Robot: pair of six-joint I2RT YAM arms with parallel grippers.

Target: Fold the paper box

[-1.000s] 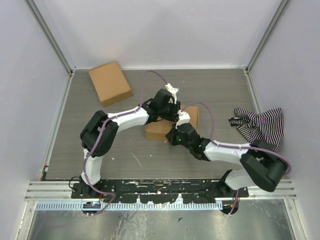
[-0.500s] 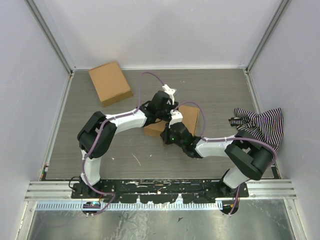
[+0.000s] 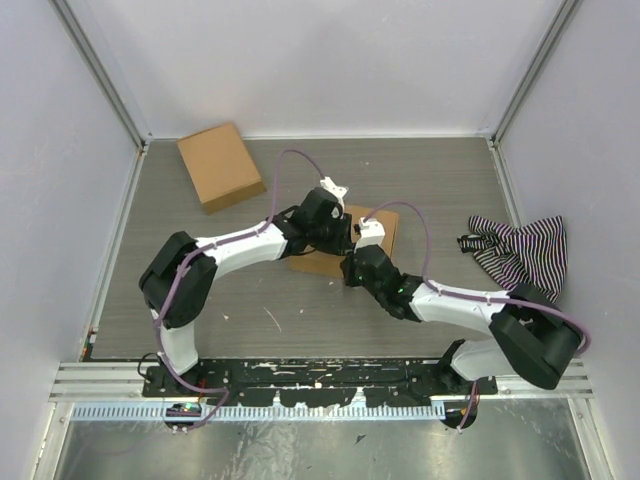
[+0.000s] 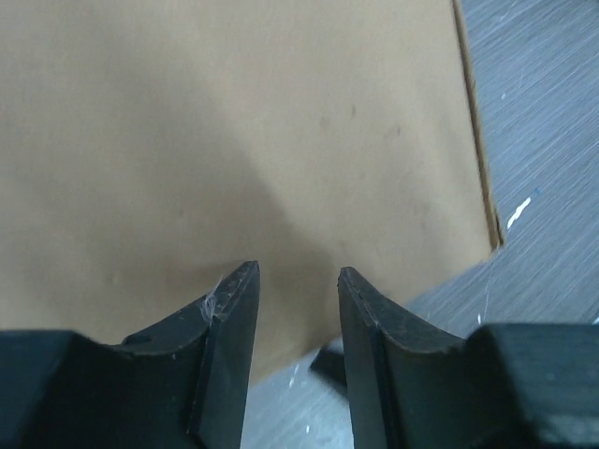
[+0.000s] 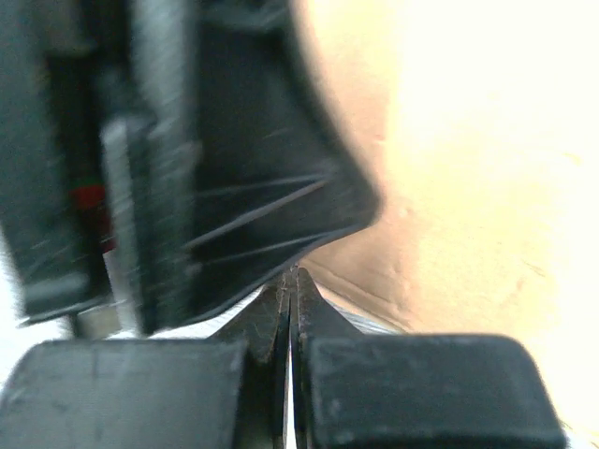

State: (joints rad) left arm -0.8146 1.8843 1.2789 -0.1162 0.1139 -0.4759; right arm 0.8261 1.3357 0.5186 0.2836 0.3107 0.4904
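Two arms crowd over the paper box [image 3: 386,230] mid-table.
A smaller box [image 3: 220,166] sits far left, well apart. The left gripper [image 4: 298,281] hovers over the paper box's top, fingers narrowly parted and empty. The right gripper [image 5: 291,276], fingers pressed together, is by its near edge. Both wrists hide much of it. A striped cloth [image 3: 520,252] lies far right.

A closed cardboard box [image 3: 221,166] sits far left; striped cloth [image 3: 522,251] lies right.
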